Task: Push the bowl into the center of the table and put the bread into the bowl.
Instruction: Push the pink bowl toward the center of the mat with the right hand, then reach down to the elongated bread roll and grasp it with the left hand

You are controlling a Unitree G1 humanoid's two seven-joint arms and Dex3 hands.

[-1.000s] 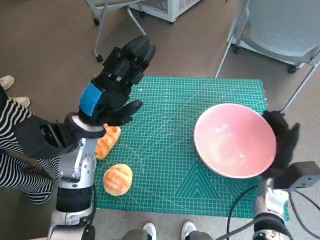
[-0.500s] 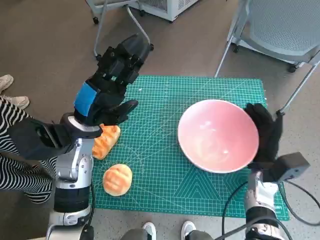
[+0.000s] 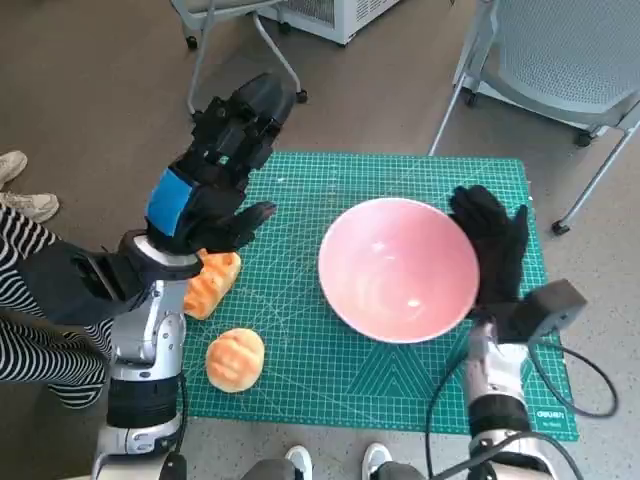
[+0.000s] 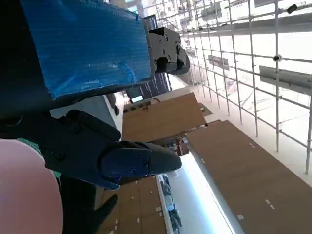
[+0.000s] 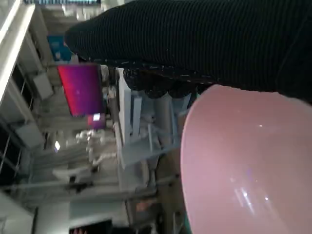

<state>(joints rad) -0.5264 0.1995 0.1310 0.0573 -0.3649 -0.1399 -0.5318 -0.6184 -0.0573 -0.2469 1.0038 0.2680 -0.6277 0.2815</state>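
1. The pink bowl fills the middle of the green mat, with the right hand flat against its right rim — that side is blocked.
2. Open mat lies between the bowl and the two bread pieces — the long one and the round one at the left edge.
3. The left hand hangs raised over the long bread, fingers spread, covering its top.
4. Chair legs stand beyond the mat's far edge.

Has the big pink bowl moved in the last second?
Yes. The big pink bowl has slid leftward in the head view across the green cutting mat, away from its right edge toward the middle, with the gloved right hand against its right side.
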